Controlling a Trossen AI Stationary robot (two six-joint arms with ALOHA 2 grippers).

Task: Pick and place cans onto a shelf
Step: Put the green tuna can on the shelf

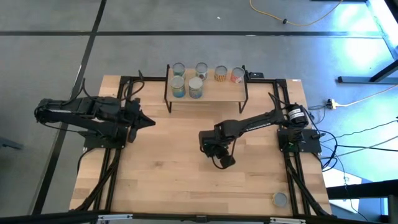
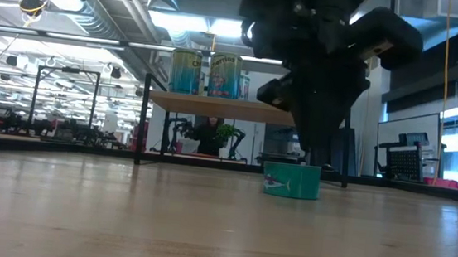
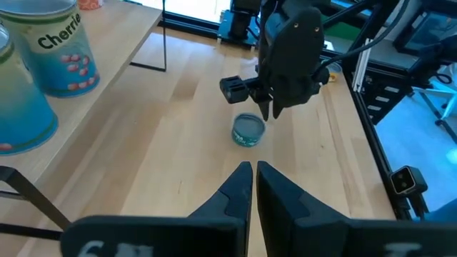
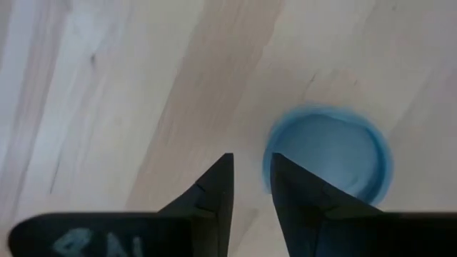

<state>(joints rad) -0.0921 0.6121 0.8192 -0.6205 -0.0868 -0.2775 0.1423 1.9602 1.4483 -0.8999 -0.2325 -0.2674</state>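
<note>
A short teal can [image 2: 291,181] stands on its base on the tabletop, right of centre; it also shows in the left wrist view [image 3: 248,130] and the right wrist view [image 4: 328,158]. My right gripper [image 4: 251,171] hangs just above it, pointing down, its fingers only narrowly apart and beside the can's rim, not around it. My left gripper [image 3: 253,175] is shut and empty at the table's left [image 1: 148,122]. The shelf [image 1: 208,93] stands at the far edge with several cans [image 1: 186,87] upright on it. Another can [image 1: 280,199] stands at the near right corner.
The shelf's thin black legs [image 2: 141,121] reach down to the table at the far side. The arms' black frames [image 1: 106,174] run along the table's left and right edges. Bare wood [image 1: 174,168] lies between the arms and toward the near edge.
</note>
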